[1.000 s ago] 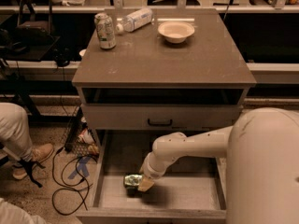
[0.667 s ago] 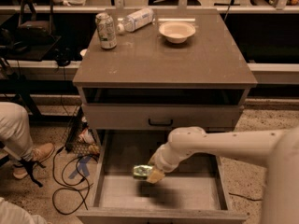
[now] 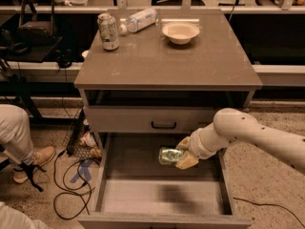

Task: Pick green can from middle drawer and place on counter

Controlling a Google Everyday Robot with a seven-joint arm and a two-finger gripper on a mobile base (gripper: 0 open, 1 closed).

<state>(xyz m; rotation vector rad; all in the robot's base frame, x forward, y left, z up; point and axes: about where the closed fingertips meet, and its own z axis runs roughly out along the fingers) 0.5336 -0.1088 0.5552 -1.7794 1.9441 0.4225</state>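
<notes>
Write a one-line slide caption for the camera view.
The gripper holds the green can inside the open middle drawer, below the counter.

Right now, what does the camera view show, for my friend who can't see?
The robot's gripper holds the green can sideways over the open middle drawer. On the counter sit a pale can, a bowl and a tipped bottle.
</notes>
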